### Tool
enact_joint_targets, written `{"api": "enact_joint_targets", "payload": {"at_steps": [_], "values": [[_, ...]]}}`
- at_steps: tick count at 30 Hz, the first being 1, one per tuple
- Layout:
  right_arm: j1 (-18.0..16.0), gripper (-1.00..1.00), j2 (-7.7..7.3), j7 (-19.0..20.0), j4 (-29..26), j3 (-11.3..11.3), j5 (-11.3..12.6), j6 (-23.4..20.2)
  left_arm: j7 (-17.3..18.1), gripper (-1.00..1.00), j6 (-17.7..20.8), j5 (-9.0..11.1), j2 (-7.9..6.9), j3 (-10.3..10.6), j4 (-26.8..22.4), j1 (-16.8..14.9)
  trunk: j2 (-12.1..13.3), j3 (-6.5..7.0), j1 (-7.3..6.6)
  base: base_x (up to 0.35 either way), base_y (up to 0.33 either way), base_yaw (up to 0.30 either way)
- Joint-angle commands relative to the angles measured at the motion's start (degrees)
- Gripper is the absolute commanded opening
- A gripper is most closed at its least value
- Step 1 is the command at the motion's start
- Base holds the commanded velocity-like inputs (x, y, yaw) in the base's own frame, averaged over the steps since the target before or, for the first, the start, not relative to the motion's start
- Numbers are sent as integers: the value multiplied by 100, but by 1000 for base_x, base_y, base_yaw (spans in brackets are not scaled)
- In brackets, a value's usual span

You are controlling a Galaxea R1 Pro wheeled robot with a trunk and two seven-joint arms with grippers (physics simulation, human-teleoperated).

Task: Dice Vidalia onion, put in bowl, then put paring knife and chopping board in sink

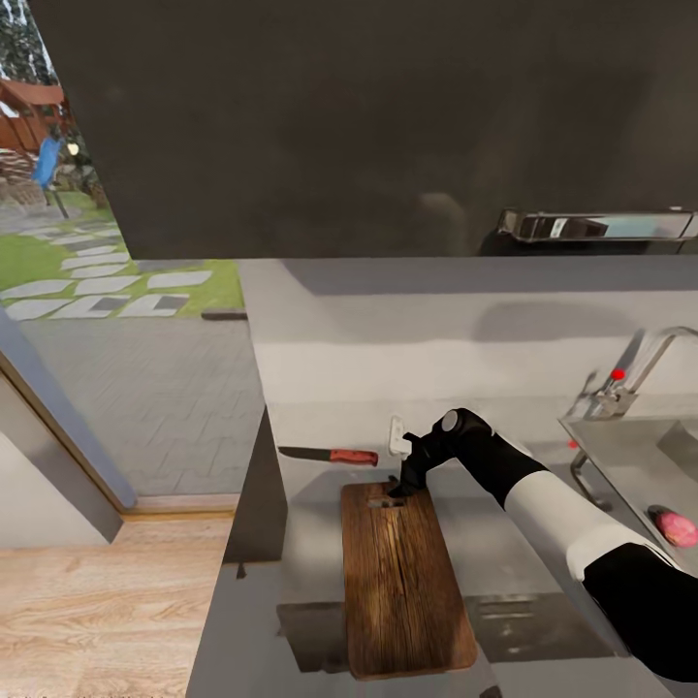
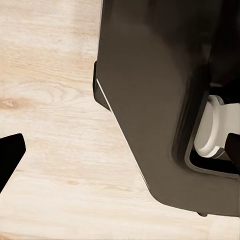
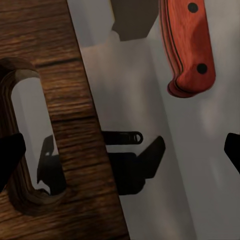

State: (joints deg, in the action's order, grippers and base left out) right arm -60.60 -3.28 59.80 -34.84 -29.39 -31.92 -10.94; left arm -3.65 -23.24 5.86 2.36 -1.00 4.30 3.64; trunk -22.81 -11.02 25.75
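The brown chopping board (image 1: pixel 402 582) lies lengthwise on the grey countertop (image 1: pixel 504 553), its handle slot (image 3: pixel 37 135) at the far end. Just beyond that end lies the paring knife (image 1: pixel 330 455), its red handle (image 3: pixel 187 45) towards the board. My right gripper (image 1: pixel 400 485) hangs open over the board's far end, beside the slot, its fingers (image 3: pixel 10 155) spread wide with nothing between them. The pinkish Vidalia onion (image 1: pixel 676 526) rests in the sink (image 1: pixel 620 446) at the right. My left gripper (image 2: pixel 120 155) is open, low over the wooden floor. The bowl is out of view.
A chrome tap (image 1: pixel 645 368) with a red knob stands behind the sink. A dark wall cabinet (image 1: pixel 388 126) hangs above the counter. The counter's left end (image 1: pixel 257 523) drops to wooden floor (image 1: pixel 97 601) beside an open doorway. The robot's dark base (image 2: pixel 160 110) is close to my left gripper.
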Motion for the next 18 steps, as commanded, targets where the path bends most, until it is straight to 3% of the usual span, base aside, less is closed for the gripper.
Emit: {"api": "enact_joint_targets", "payload": {"at_steps": [1, 18], "values": [[-4, 100, -7, 14, -14, -23, 11, -59, 5, 100, -31, 38, 2, -6, 10, -4, -11, -14, 3, 0, 0, 0], [-4, 100, -38, 14, -14, -23, 10, -53, 5, 100, -31, 38, 2, -6, 10, -4, -11, -24, 3, 0, 0, 0]]}}
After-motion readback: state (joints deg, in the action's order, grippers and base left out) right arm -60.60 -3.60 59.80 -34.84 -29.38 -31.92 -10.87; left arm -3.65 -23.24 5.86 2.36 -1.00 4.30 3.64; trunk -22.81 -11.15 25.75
